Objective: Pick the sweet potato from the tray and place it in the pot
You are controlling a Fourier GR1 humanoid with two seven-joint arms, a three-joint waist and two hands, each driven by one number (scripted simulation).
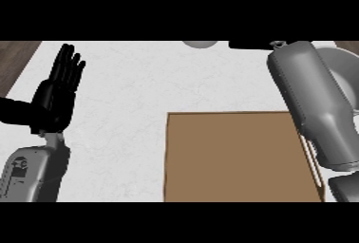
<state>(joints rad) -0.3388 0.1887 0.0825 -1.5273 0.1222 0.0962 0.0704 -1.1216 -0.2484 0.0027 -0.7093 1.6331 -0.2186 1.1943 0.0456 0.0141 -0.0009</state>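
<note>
The brown tray [231, 156] lies at the lower middle, and no sweet potato shows on it or anywhere else. My right forearm [312, 104] stretches over the tray's right edge toward the far right. Only a black sliver of my right hand [249, 44] shows at the top edge. Behind that forearm, part of a grey round pot [347, 71] sits at the far right, largely hidden. My left hand [60, 90] rests open at the left with its fingers up, away from the tray.
A small grey rounded object [201, 44] peeks in at the top edge. The white counter [133, 95] spreads between my left hand and the tray. Dark wood flooring [14, 57] shows past the counter's left edge.
</note>
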